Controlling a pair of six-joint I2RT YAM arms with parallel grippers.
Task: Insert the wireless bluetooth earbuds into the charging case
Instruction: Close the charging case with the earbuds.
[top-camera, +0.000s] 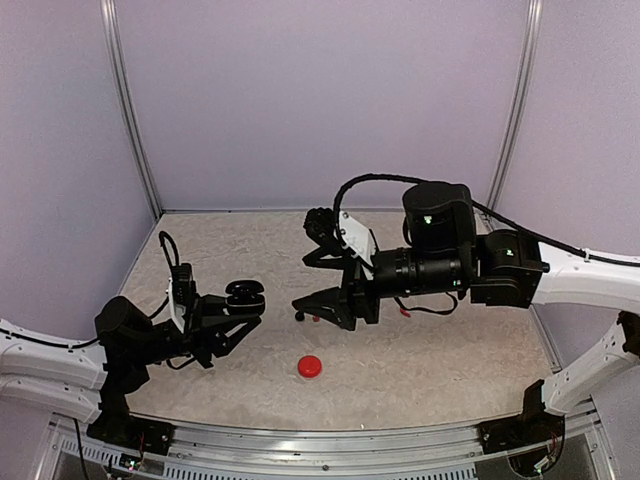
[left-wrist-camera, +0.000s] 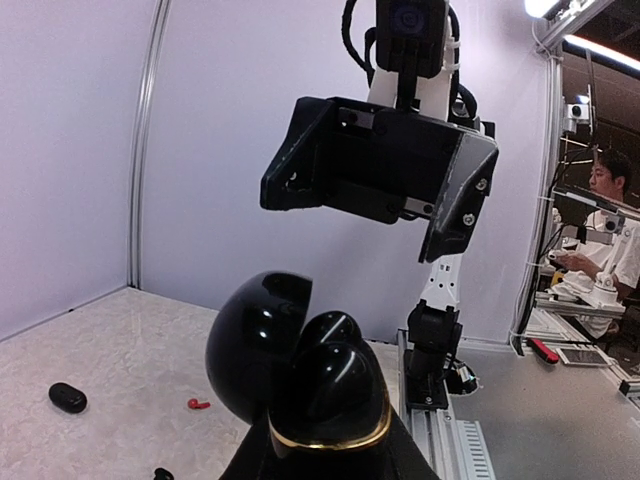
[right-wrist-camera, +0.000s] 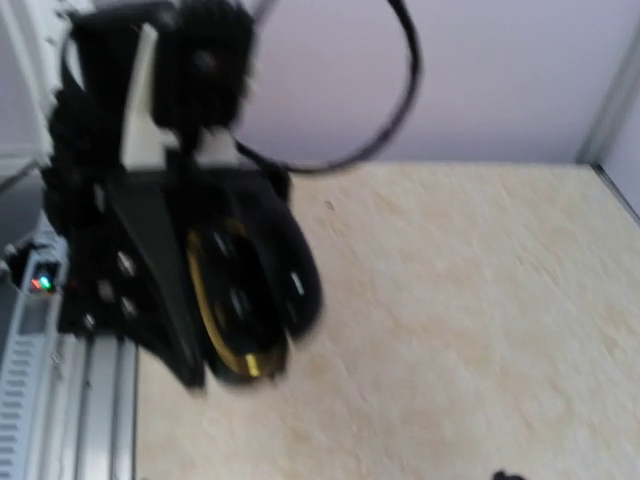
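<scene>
Now the left gripper (top-camera: 243, 313) pinches the open black charging case (top-camera: 246, 293), the right gripper (top-camera: 312, 268) hangs spread wide

black case (left-wrist-camera: 300, 375) open; red earbud (left-wrist-camera: 198, 404) loose

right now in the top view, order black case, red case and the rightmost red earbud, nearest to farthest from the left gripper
1. black case, in the left gripper's fingers
2. red case, front centre
3. red earbud, far right, under the right arm
</scene>
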